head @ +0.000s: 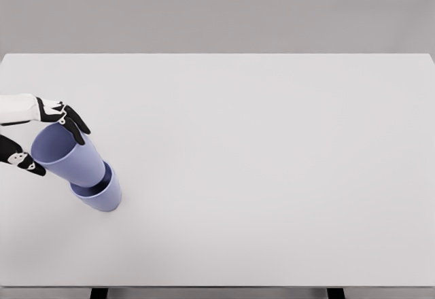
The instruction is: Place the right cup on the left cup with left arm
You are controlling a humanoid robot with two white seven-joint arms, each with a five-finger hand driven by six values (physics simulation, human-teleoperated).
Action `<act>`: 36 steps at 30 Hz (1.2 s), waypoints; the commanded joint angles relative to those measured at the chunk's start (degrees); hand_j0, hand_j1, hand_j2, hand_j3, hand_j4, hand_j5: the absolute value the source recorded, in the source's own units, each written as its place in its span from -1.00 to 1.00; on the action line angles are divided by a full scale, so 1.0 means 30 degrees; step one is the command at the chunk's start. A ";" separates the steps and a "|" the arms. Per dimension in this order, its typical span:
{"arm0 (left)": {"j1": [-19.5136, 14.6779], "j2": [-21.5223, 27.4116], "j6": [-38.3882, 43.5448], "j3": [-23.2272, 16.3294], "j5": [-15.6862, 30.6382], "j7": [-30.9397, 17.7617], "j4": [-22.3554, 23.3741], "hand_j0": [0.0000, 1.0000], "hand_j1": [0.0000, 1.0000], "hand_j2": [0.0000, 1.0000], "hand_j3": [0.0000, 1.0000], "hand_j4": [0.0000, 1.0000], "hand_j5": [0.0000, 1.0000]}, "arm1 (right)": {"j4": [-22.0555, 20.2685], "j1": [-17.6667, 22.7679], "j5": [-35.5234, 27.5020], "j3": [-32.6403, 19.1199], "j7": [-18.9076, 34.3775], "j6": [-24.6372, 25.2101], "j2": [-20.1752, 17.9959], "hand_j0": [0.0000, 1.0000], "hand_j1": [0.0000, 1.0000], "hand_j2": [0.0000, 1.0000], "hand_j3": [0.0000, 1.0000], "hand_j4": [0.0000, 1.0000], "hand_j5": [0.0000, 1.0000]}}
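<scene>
The upper cup (66,153) is held tilted over the lower cup (102,195), toward ten o'clock, at the white table's (272,177) eight o'clock area. Its rim is pinched by the left hand (41,132), black fingers (73,124) above and thumb (27,164) below.

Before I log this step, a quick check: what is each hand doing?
Left hand: shut on the upper cup, held over the lower cup.
Right hand: not in view.

White bench (272,163) fills most of the view, evenly lit. Plain grey wall (217,10) behind. 2 dark legs (334,293) at the near edge.
</scene>
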 commanded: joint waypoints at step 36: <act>0.1847 -0.0622 0.0054 0.1927 -0.0500 0.0004 0.0492 0.27 0.27 0.27 0.27 0.27 0.27 | 0.0001 0.0000 0.0008 -0.0024 0.0005 -0.0004 0.0000 1.00 1.00 1.00 1.00 1.00 1.00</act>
